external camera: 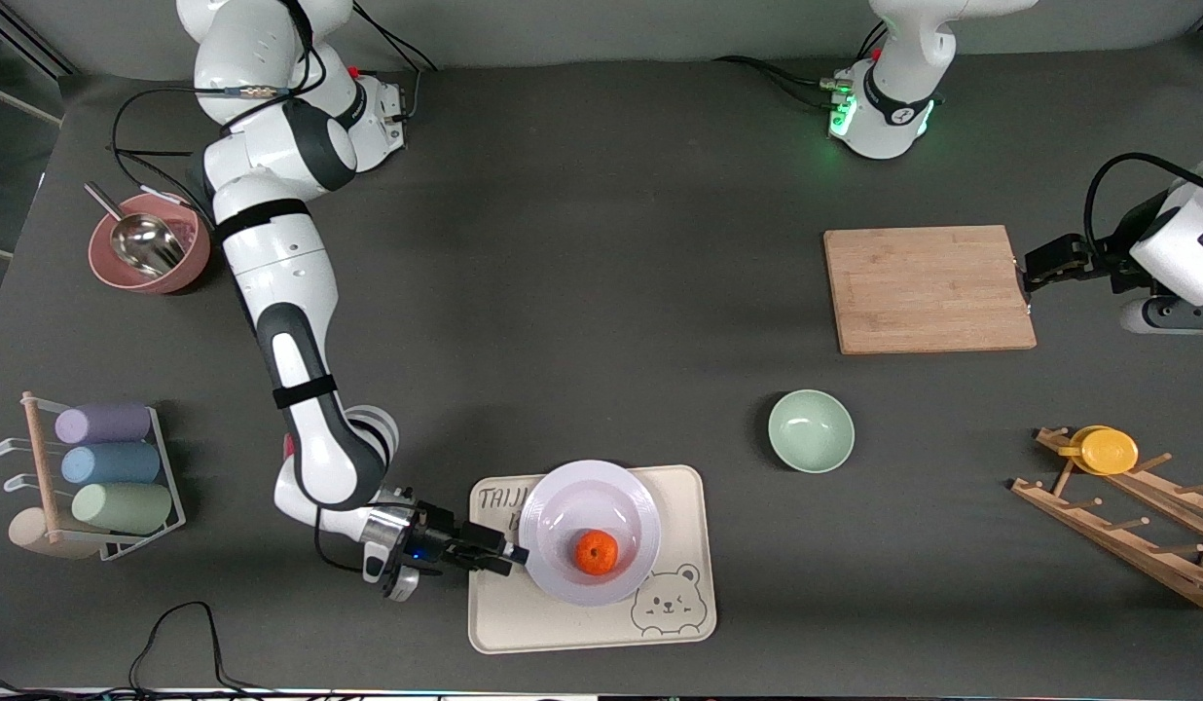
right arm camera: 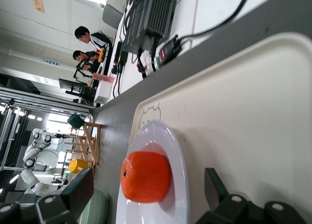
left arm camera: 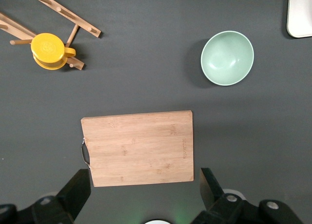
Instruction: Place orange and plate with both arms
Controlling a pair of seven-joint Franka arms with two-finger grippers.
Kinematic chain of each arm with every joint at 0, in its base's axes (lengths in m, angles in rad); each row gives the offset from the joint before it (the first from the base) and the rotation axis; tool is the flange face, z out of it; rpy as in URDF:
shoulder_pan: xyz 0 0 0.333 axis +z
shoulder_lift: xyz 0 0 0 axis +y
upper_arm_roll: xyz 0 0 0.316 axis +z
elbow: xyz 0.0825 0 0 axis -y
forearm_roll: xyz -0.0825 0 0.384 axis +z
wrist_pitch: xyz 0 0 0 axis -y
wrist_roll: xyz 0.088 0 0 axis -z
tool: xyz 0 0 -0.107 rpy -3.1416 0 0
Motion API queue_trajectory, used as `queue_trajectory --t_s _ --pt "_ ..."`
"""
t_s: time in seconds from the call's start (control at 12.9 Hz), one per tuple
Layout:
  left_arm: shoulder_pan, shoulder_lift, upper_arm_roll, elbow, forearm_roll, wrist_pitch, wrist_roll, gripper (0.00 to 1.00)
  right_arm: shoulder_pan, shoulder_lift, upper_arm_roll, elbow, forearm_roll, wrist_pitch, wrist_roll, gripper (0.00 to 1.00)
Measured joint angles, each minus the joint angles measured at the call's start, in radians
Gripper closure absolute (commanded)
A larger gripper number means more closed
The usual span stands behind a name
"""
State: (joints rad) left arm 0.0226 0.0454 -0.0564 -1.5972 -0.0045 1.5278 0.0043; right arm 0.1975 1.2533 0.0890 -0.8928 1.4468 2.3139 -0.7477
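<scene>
Resting on the glossy round plate [external camera: 590, 531], dimpled orange [external camera: 596, 552], seemingly centred.

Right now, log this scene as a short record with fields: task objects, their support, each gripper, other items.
orange: orange lying in the plate
plate: on the cream bear tray
right gripper: right gripper open, at the plate's rim, on the side toward the right arm's end
left gripper: left gripper open, at the edge of the wooden cutting board, holding nothing
others: green bowl, yellow cup on a wooden rack
</scene>
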Motion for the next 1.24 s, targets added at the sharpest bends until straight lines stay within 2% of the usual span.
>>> queue_trajectory --t_s 0.23,0.54,0.7,1.01,1.24 --pt "0.0 0.0 0.0 0.0 0.0 0.0 0.0 0.0 0.0 -0.054 -0.02 0.003 -0.105 -0.001 0.086 0.0" --pt "0.0 0.0 0.0 0.0 0.0 0.0 0.0 0.0 -0.005 -0.104 -0.05 -0.026 -0.356 -0.003 0.233 0.0" --pt "0.0 0.0 0.0 -0.001 0.0 0.0 0.0 0.0 -0.007 -0.161 -0.063 -0.115 -0.419 -0.005 0.238 0.0" --pt "0.0 0.0 0.0 -0.001 0.0 0.0 0.0 0.0 -0.006 -0.368 -0.084 -0.397 -0.539 -0.025 0.245 0.0" --pt "0.0 0.0 0.0 -0.001 0.0 0.0 0.0 0.0 -0.001 -0.516 -0.123 -0.552 -0.657 -0.11 0.299 0.0"
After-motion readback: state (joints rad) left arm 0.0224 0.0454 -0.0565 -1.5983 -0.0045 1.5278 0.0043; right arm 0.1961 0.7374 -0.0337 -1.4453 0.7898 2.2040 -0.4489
